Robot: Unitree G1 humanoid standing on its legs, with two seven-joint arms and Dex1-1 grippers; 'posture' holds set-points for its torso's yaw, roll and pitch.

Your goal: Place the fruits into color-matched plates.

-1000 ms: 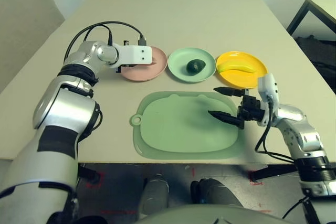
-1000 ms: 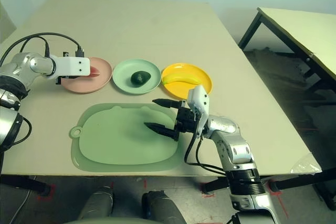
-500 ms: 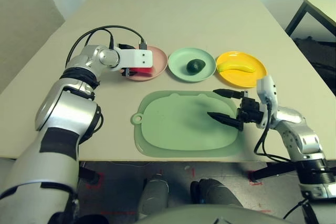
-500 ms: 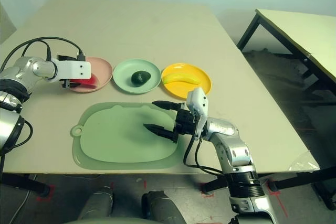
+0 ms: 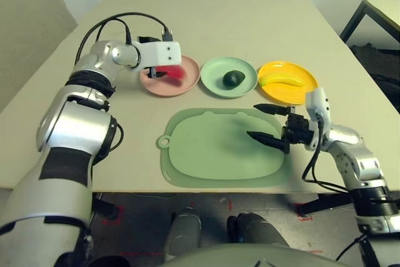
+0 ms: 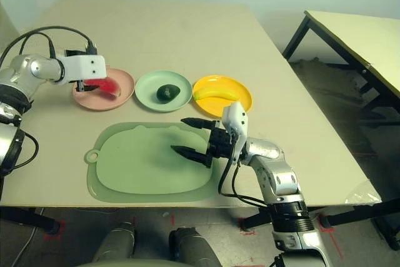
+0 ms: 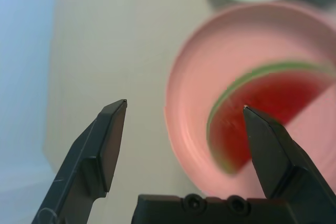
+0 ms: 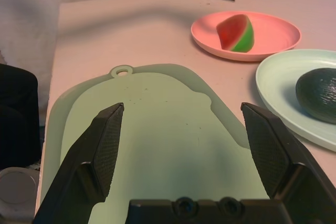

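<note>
**All three fruits plated; last release made at the pink plate**

Taking the pale green mat (image 5: 222, 148) as the landmark and working outward: over its right part hangs the right gripper (image 5: 270, 123), released, fingers spread wide with nothing between them.

Just beyond the mat's far edge stands the row of three plates on the bench (image 5: 250, 23). The yellow plate (image 5: 287, 82), off the mat's far right corner, holds the banana (image 5: 281, 80). The mint green plate (image 5: 229, 77), straight beyond the mat's middle, holds the avocado (image 5: 233, 79). The pink plate (image 5: 170, 75), off the far left corner, holds the watermelon wedge (image 8: 236, 33), lying free on it.

Above the pink plate's left part hovers the left gripper (image 7: 185, 109), released and empty, the wedge below its fingers and not touched.

By my reading the sorting is complete. The next move calls only for drawing the left arm clear, lifting away without clipping the plate rim or nudging the wedge.
</note>
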